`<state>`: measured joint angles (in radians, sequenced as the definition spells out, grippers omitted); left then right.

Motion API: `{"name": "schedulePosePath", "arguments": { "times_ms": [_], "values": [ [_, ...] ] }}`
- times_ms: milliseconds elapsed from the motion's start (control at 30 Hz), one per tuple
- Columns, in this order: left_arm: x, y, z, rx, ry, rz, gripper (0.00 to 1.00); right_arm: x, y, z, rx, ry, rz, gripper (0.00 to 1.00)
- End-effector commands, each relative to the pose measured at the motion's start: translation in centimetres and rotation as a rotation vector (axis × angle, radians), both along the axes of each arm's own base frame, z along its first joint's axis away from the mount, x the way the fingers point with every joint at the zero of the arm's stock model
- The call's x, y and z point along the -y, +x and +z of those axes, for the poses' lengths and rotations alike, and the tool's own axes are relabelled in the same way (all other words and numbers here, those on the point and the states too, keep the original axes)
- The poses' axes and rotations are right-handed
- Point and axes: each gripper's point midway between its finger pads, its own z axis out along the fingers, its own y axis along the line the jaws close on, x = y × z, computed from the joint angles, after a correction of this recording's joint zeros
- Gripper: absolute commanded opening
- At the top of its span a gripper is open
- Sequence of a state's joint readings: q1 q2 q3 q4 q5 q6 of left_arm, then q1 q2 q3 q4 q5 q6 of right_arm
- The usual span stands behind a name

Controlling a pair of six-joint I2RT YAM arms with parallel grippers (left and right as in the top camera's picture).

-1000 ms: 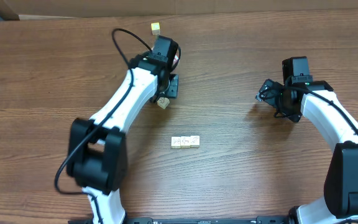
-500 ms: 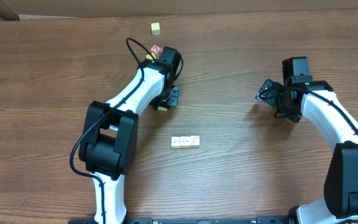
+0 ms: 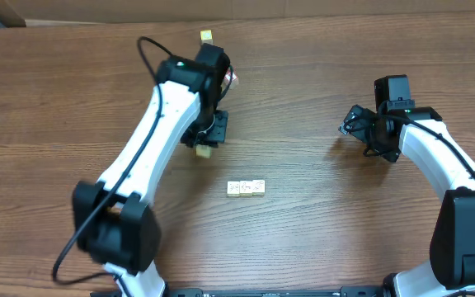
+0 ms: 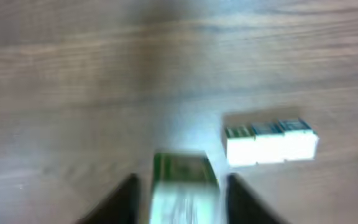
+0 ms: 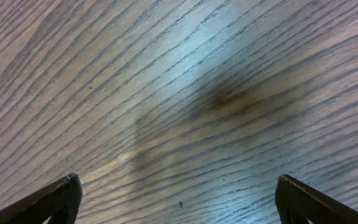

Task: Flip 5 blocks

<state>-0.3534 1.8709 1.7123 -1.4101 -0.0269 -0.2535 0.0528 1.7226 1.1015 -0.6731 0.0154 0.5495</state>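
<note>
Three pale cream blocks lie in a row mid-table; the left wrist view shows this row ahead and to the right. A fourth block sits at the tip of my left gripper. In the blurred left wrist view that block lies between the fingers of the left gripper, gripped on both sides and held in the air. My right gripper is far to the right, open over bare wood, with nothing between its fingers.
A small yellow cube lies near the table's far edge. A red-faced cube peeks out behind the left wrist. A cardboard wall runs along the back. The wood tabletop stretches between the two arms.
The left arm has swung and lifted. Its gripper and the block at its tip have shifted slightly left and toward the front. The right arm has not moved.
</note>
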Motion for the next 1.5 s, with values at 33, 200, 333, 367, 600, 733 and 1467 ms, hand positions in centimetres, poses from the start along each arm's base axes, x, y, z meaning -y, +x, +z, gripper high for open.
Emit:
{"name": "schedulePosePath", "arguments": {
  "times_ms": [33,200,333,367,600,733,1467],
  "values": [
    [0.5,-1.1,1.3,-0.019,-0.048,0.045,0.94,0.3,0.7,1.2,0.041,-0.011,-0.007,1.0],
    [-1.6,-0.5,1.3,0.006,0.032,0.121,0.81,0.3,0.7,1.2,0.041,-0.011,-0.007,1.0],
    [-2.6,-0.5,1.3,-0.008,0.03,0.158,0.29,0.3,0.7,1.2,0.041,-0.011,-0.007,1.0],
    [-2.9,-0.8,1.3,-0.021,0.035,0.162,0.15,0.3,0.7,1.2,0.041,-0.011,-0.007,1.0],
    [-6.7,-2.2,1.1,-0.042,0.225,0.287,0.04,0.3,0.7,1.2,0.041,-0.011,-0.007,1.0],
    [-9.2,-3.7,0.8,-0.071,0.31,0.398,0.05,0.3,0.7,1.2,0.041,-0.011,-0.007,1.0],
    [-12.1,-11.9,-7.9,-0.108,0.155,0.572,0.14,0.3,0.7,1.2,0.041,-0.011,-0.007,1.0]
  ]
}}
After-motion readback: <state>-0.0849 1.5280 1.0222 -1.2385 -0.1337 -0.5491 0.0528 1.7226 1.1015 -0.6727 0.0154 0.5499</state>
